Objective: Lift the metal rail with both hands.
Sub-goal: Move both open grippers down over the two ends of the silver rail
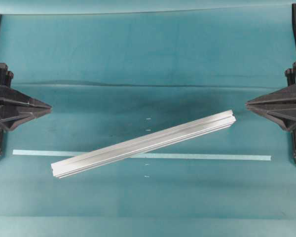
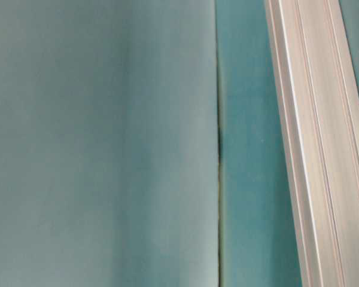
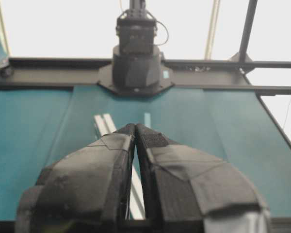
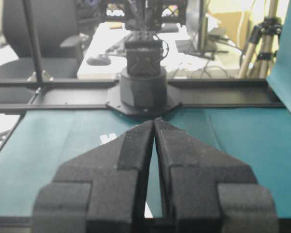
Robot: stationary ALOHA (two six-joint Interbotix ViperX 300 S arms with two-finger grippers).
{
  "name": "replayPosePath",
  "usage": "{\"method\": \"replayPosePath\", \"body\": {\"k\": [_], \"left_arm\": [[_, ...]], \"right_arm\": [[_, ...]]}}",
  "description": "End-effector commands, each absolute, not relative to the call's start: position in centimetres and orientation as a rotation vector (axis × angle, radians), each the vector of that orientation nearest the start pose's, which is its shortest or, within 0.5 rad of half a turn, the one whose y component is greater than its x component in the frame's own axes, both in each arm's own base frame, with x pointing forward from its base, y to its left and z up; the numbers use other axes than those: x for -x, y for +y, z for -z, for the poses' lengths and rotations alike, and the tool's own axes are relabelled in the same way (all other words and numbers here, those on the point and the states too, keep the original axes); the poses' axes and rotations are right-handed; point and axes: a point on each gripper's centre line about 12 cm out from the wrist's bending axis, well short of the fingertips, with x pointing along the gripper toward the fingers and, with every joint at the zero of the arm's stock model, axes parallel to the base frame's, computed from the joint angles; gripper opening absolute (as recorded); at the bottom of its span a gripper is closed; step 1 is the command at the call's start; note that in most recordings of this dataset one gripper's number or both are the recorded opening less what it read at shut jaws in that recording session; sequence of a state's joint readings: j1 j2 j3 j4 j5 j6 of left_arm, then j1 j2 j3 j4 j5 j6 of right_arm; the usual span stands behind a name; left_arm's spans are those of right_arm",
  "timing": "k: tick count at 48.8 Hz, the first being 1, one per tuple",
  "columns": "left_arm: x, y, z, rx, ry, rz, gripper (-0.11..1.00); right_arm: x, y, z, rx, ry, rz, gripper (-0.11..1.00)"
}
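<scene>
The metal rail point(image 1: 143, 144) is a long silver grooved bar lying slantwise on the teal table, its low end near the front left and its high end toward the right. It fills the right side of the table-level view, metal rail point(image 2: 323, 149). My left gripper point(image 1: 50, 105) hovers at the left edge, slightly open, well apart from the rail. My right gripper point(image 1: 246, 104) sits at the right edge, also slightly open and empty. In the left wrist view the left gripper point(image 3: 136, 127) shows a stretch of rail point(image 3: 103, 124) beyond it. The right gripper point(image 4: 154, 121) hides most of the rail.
A thin pale tape strip point(image 1: 202, 156) runs across the table under the rail. Small white marks point(image 1: 148, 119) dot the middle. The opposite arm's base point(image 3: 136, 68) stands at the far edge in each wrist view. A fold line point(image 2: 218, 149) crosses the teal cover.
</scene>
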State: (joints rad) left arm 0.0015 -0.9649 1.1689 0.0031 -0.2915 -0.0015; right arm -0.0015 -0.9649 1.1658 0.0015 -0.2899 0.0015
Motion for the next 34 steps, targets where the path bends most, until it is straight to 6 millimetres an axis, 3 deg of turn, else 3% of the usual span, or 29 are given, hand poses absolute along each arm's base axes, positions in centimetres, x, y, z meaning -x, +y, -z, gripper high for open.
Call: {"method": "replayPosePath", "body": {"k": [1, 4, 8, 12, 24, 34], "left_arm": [[-20.2, -0.3, -31.7, 0.038, -0.125, 0.018, 0.14], [-20.3, -0.3, -32.3, 0.061, -0.121, 0.020, 0.13], [-20.6, -0.5, -32.5, 0.081, -0.091, 0.027, 0.01], [-21.1, -0.6, -32.4, 0.090, -0.043, 0.032, -0.03], [-23.1, -1.1, -32.4, 0.106, 0.128, 0.042, -0.04], [-25.3, -1.5, -31.1, 0.209, 0.406, 0.009, -0.04]], "right_arm": [[-20.1, 0.3, -30.3, -0.022, -0.104, -0.016, 0.14], [-20.1, 0.3, -30.5, -0.052, -0.104, -0.015, 0.15], [-20.1, 0.2, -30.3, -0.098, -0.087, -0.010, 0.04], [-20.2, 0.3, -30.1, -0.139, -0.047, -0.012, 0.00], [-20.9, 0.3, -29.7, -0.176, 0.226, 0.001, -0.01], [-21.7, -0.2, -30.0, -0.169, 0.492, 0.039, -0.01]]}}
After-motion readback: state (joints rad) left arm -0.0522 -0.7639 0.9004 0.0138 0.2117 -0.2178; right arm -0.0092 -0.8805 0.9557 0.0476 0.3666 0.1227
